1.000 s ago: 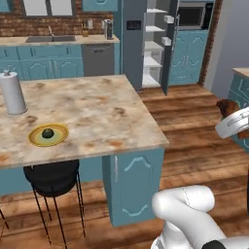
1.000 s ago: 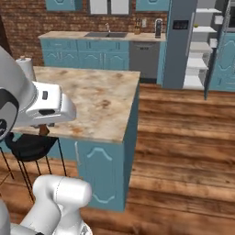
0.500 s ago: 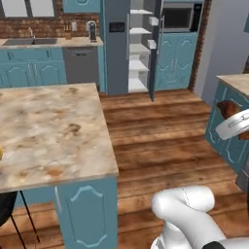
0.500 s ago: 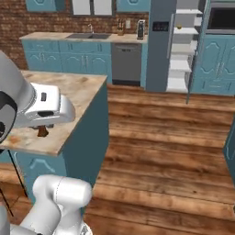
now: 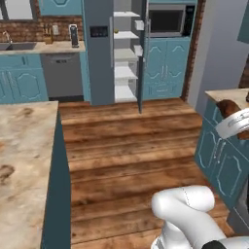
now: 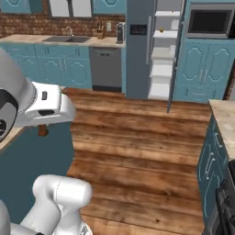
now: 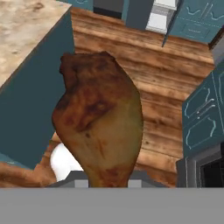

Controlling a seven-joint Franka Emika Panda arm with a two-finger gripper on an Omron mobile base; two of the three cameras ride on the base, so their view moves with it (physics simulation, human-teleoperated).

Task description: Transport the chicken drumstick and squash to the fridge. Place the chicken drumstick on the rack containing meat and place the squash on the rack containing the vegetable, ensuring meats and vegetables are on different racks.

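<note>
The brown chicken drumstick (image 7: 100,122) looms large in the hand view, plump end up and thin end down between the fingers. My gripper (image 6: 43,125) is shut on it. A bit of the drumstick (image 5: 226,107) also peeks out by the white hand at the right edge of the left base view. The slate-grey fridge (image 5: 98,58) stands straight ahead across the room, with one door open on its white shelves (image 5: 124,58). The same fridge (image 6: 137,50) shows in the right base view. The squash is out of view.
The island counter (image 5: 24,160) runs along the left and a second counter (image 5: 228,95) on teal cabinets stands at the right. Wooden floor (image 5: 131,146) stretches between them to the fridge. A grey dishwasher (image 5: 63,75) and a microwave (image 5: 168,20) flank the fridge.
The whole picture has shifted: the base has turned away from the island and now faces the fridge, which looks nearer. The drumstick stays in the shut gripper.
</note>
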